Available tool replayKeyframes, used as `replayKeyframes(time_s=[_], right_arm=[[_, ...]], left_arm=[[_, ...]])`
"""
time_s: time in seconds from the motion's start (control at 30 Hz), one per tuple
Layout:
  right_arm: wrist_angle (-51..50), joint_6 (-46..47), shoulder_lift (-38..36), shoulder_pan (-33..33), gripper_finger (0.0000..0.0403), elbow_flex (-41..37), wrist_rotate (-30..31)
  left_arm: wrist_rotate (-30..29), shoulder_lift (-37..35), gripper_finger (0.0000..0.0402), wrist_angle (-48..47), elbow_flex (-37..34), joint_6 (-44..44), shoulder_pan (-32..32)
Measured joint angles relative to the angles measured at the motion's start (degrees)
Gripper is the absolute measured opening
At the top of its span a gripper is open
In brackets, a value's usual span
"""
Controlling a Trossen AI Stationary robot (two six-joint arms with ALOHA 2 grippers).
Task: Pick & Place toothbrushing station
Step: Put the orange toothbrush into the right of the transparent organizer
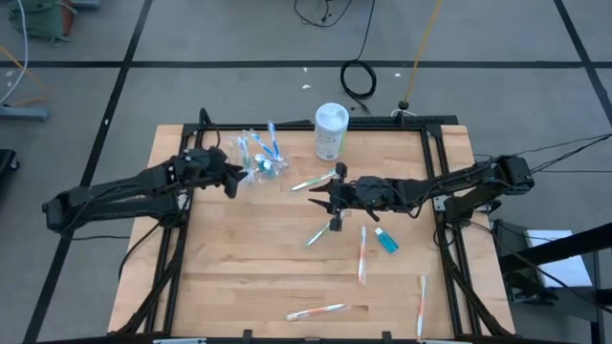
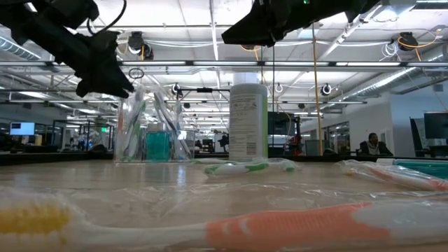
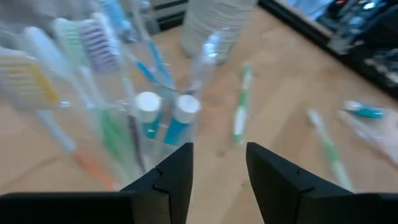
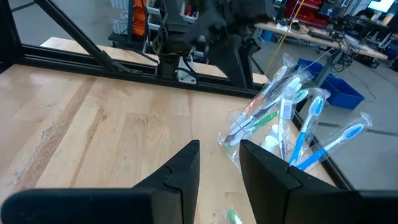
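Observation:
The clear cup stands near the table's far left, upright on its base, with several toothbrushes and two teal tubes standing in it. My left gripper hovers just left of the cup, open, with nothing between its fingers. At the table's middle my right gripper is also open and raised, pointing toward the cup. Loose toothbrushes lie flat on the wood: a green one, another green one and an orange one. A teal tube lies beside the orange one.
A tall white canister with a pale green label stands at the far edge, right of the cup. Two more toothbrushes lie near the front edge. Black frame rails run along the table's sides. Bare wood shows at the front left.

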Motion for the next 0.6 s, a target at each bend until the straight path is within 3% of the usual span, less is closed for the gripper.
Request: replayKeyframes(time_s=[0.17,0.37,0.6], right_arm=[[-5.2,1.2,0.0,0.0,0.0105,0.0,-0.2],[-12.9,1.2,0.0,-0.2,0.0105,-0.1,-0.2],[-12.8,2.6,0.0,-0.3,0.0105,-2.8,0.1]], left_arm=[[3.8,-0.9,0.0152,0.2,0.0,-0.7,0.0],[4.1,-0.7,0.0152,0.2,0.0,-0.7,0.0],[3.9,-0.7,0.0152,0.9,0.0,-0.1,0.0]])
